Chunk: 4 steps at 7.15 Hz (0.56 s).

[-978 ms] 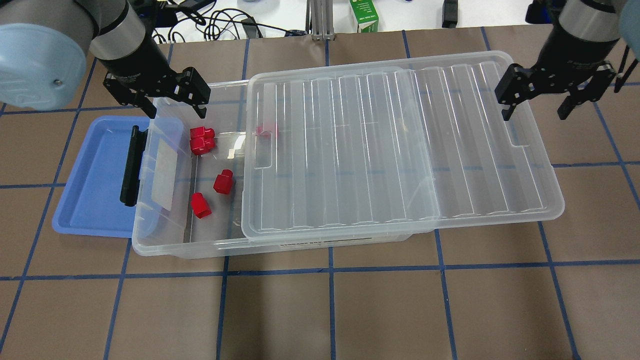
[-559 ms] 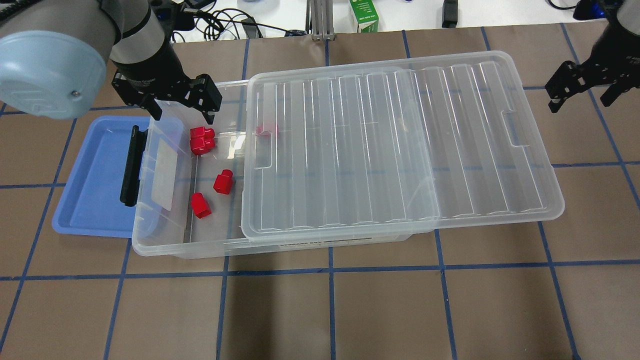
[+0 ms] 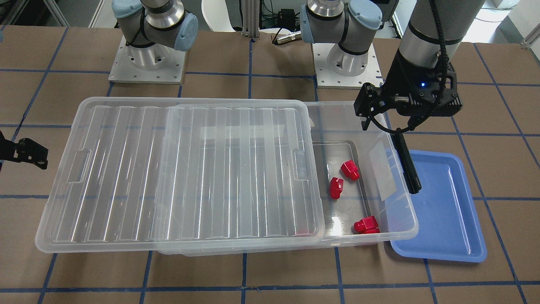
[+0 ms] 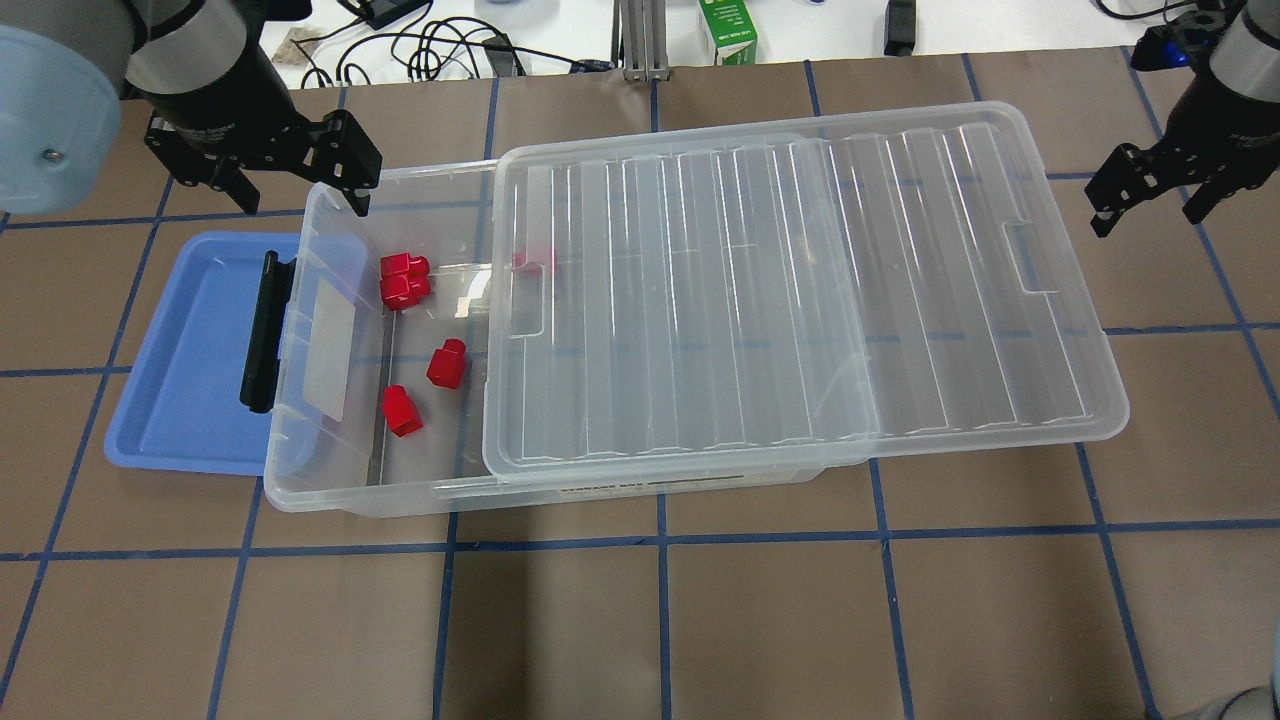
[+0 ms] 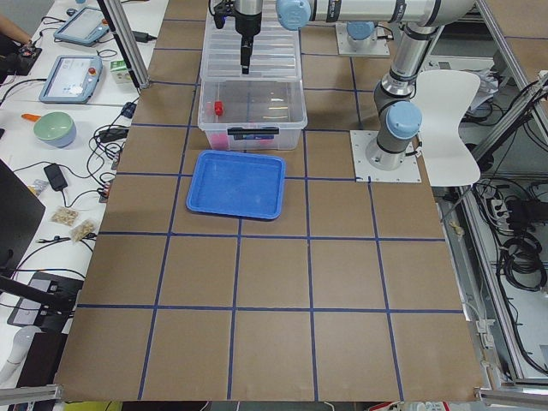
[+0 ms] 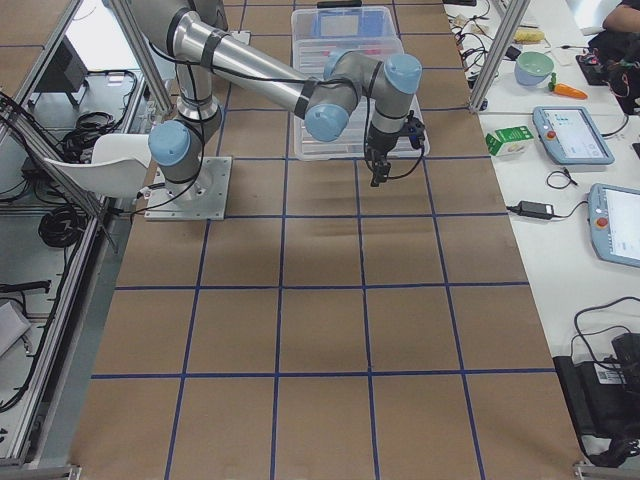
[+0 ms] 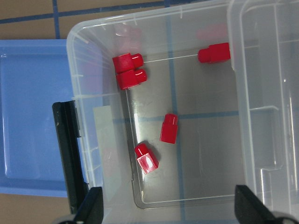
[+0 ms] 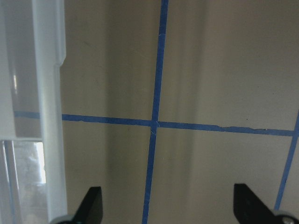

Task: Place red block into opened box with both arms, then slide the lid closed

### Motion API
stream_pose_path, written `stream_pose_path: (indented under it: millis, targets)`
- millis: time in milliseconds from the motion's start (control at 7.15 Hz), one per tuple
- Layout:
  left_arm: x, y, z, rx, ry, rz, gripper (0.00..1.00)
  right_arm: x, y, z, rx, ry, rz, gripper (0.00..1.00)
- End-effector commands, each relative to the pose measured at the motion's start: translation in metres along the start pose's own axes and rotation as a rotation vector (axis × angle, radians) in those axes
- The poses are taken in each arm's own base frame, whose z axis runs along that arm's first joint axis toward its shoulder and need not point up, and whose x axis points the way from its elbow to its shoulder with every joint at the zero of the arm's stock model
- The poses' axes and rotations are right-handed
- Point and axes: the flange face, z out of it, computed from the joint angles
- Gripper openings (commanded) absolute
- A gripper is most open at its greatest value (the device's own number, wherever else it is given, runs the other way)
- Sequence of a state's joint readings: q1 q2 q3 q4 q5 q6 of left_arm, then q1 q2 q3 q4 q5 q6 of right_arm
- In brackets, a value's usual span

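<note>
Several red blocks lie in the uncovered left end of the clear box [image 4: 340, 495]: a touching pair [image 4: 404, 278], two single ones [image 4: 446, 363] [image 4: 403, 410], and one [image 4: 533, 262] under the lid's edge. The ribbed clear lid [image 4: 800, 290] sits on the box, shifted right and overhanging its right end. My left gripper [image 4: 300, 200] hangs open and empty above the box's back-left corner. In the left wrist view the left gripper [image 7: 170, 207] looks down on the blocks [image 7: 169, 128]. My right gripper [image 4: 1148, 218] is open and empty over bare table, right of the lid, not touching it.
A blue tray [image 4: 190, 360] lies beside the box's left end, next to the black clip [image 4: 262, 335]. A green carton [image 4: 728, 30] and cables lie beyond the table's far edge. The right wrist view shows the lid's rim [image 8: 46, 116] and taped brown table.
The right gripper has drawn away to the right from the lid's far-right corner. The left gripper rose a little and shifted left and back. Both stayed open; blocks and lid unmoved.
</note>
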<state>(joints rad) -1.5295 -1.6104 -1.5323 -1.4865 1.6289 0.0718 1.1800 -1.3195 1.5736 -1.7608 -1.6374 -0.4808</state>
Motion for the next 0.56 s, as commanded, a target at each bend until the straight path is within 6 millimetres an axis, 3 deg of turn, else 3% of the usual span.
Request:
stream_pose_path:
  millis: [0,419]
  targets:
    - [-0.0057,0.0009,-0.0074,-0.031,0.027,-0.014,1.0,0.0004,-0.0042,0.0099,-0.011,-0.019,0.001,1.0]
    - [-0.0041,-0.0024,-0.0062,-0.034,0.031,-0.012,1.0,-0.003,-0.007,0.0172,-0.035,-0.023,0.006,1.0]
